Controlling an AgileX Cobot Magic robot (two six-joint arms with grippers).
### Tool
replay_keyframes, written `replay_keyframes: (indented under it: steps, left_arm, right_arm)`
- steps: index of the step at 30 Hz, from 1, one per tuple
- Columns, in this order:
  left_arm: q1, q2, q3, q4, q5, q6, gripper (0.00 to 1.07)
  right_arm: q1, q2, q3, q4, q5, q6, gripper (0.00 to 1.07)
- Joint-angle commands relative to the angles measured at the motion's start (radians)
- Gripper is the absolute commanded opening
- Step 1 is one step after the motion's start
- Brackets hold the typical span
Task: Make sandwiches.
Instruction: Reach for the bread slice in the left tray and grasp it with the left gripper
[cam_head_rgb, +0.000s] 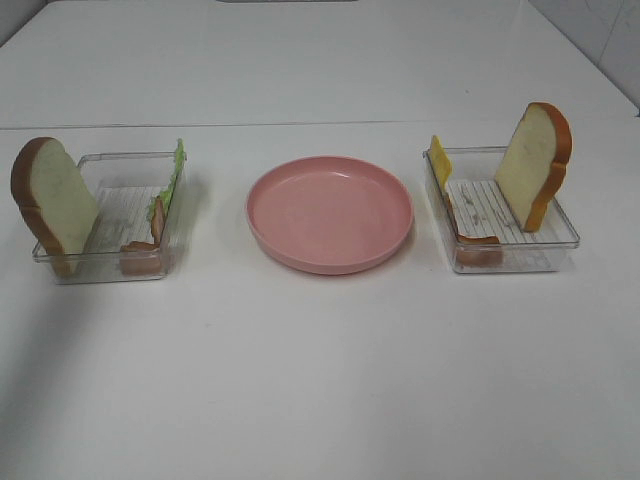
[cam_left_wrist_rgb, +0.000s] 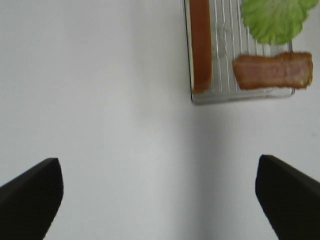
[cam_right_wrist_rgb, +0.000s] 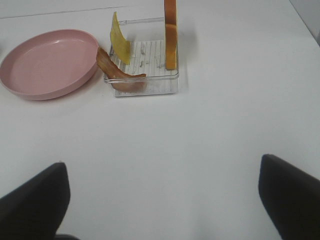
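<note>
Nothing is stacked; the sandwich parts lie apart in two clear trays. The left tray (cam_head_rgb: 70, 270) holds an upright bread slice (cam_head_rgb: 50, 200), green lettuce (cam_head_rgb: 176, 170) and a bacon strip (cam_head_rgb: 150, 235). The right tray (cam_head_rgb: 500, 262) holds yellow cheese (cam_head_rgb: 440, 160), a bacon strip (cam_head_rgb: 468, 225) and an upright bread slice (cam_head_rgb: 537, 160). An empty pink plate (cam_head_rgb: 330, 212) sits between them. My left gripper (cam_left_wrist_rgb: 160, 200) is open and empty, short of the bread crust (cam_left_wrist_rgb: 200, 45), lettuce (cam_left_wrist_rgb: 275, 20) and bacon (cam_left_wrist_rgb: 272, 70). My right gripper (cam_right_wrist_rgb: 162, 200) is open and empty, short of the cheese (cam_right_wrist_rgb: 121, 44), bacon (cam_right_wrist_rgb: 117, 75) and bread (cam_right_wrist_rgb: 170, 35).
Everything stands on a white table (cam_head_rgb: 320, 380). The pink plate also shows in the right wrist view (cam_right_wrist_rgb: 47, 62), beside the right tray (cam_right_wrist_rgb: 165, 87). Neither arm shows in the exterior high view.
</note>
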Motion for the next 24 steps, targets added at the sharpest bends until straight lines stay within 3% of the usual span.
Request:
replay_keyframes:
  steps: [1,4,10,24]
  left_arm:
    - [-0.027,0.134,-0.129,-0.002,0.099,-0.011,1.01]
    - [-0.046,0.224,-0.196,-0.004,0.099,-0.036,1.01]
    - [-0.064,0.340,-0.218,-0.003,0.099,-0.083,1.01]
    - [-0.097,0.507,-0.218,-0.037,0.010,-0.077,1.01]
  right_arm:
    - [-0.006,-0.032,0.002,0.000,-0.010,-0.010,0.96]
    - [-0.006,-0.032,0.002,0.000,-0.010,-0.010,0.96]
    - [-0.006,-0.032,0.002,0.000,-0.010,-0.010,0.96]
    - [-0.006,-0.032,0.002,0.000,-0.010,-0.010,0.96]
